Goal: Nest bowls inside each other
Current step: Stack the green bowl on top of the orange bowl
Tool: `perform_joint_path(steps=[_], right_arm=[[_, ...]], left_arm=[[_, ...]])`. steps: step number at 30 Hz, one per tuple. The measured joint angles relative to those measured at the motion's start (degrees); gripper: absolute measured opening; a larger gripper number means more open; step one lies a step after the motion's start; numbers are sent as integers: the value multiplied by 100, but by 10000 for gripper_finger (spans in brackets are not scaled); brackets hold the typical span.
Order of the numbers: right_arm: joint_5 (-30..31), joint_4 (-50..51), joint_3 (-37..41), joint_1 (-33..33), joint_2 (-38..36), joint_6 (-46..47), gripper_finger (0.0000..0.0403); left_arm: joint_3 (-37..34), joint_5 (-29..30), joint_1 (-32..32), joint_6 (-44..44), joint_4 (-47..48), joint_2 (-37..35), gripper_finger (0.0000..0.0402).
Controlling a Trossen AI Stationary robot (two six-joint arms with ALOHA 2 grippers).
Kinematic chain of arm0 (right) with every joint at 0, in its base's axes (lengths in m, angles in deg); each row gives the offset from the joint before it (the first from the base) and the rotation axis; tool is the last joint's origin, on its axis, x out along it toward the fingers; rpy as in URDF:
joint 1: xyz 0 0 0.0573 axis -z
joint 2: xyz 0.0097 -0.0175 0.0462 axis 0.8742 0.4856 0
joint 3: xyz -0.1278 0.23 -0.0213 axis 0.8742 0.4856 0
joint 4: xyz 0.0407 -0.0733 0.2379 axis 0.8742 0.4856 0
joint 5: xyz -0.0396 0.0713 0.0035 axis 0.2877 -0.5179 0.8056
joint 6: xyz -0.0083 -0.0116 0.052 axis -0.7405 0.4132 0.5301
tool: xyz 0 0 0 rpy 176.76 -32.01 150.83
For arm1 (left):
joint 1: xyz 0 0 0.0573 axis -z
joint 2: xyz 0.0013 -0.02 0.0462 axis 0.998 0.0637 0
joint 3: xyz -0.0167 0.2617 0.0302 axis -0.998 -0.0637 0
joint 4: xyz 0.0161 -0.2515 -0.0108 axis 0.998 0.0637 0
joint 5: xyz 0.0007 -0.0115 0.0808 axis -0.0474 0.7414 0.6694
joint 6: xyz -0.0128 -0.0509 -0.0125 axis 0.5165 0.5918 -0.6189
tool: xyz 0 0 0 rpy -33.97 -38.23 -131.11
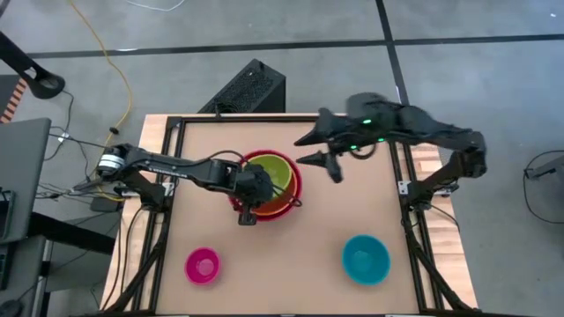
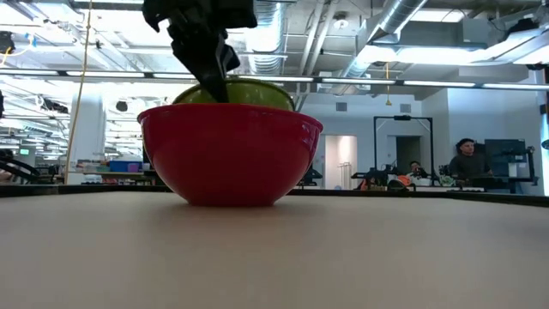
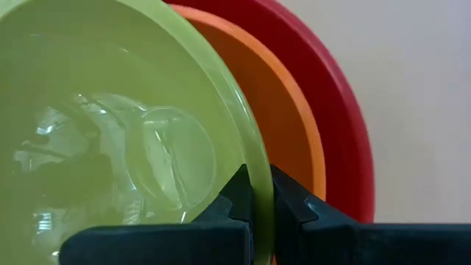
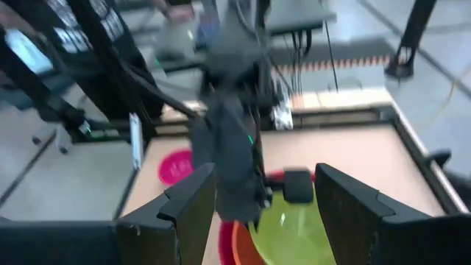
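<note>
A red bowl (image 1: 295,176) stands at the table's middle with an orange bowl (image 1: 275,208) inside it and a green bowl (image 1: 275,172) inside that. My left gripper (image 1: 251,204) is shut on the green bowl's rim at the near left side of the stack. In the low view the green bowl (image 2: 249,93) rises above the red bowl's rim (image 2: 230,116). My right gripper (image 1: 322,151) stands open in the air to the right of the stack, holding nothing. A pink bowl (image 1: 202,265) and a blue bowl (image 1: 365,259) rest on the table near its front edge. My left gripper pinches the green bowl's rim (image 3: 259,173), one finger (image 3: 228,210) inside the bowl and the other (image 3: 294,206) outside, between green and orange walls. The fingers slant down from the table's left. The green bowl sits within the orange bowl (image 3: 294,140); whether it rests there I cannot tell.
The pink bowl stands at the near left and the blue bowl at the near right, both apart from the stack. A black box (image 1: 249,88) lies beyond the table's far edge. Bare tabletop (image 1: 291,255) lies between the two small bowls.
</note>
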Motion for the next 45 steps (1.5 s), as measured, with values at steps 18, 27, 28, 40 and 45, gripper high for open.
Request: perform_joint_path(steps=[18, 27, 28, 40, 45], right_arm=[[151, -39, -6, -284, -691, 52, 234], [151, 259, -4, -491, -473, 99, 234], [151, 255, -4, -491, -473, 107, 234], [151, 298, -4, -489, -486, 157, 234], [151, 324, -4, -489, -484, 155, 234]], left_arm=[[0, -181, 8, 269, -195, 156, 33], [0, -196, 37, 413, -676, 106, 61], [0, -152, 35, 413, -701, 106, 65], [0, -168, 35, 418, -490, 106, 134], [0, -188, 23, 505, -553, 106, 166]])
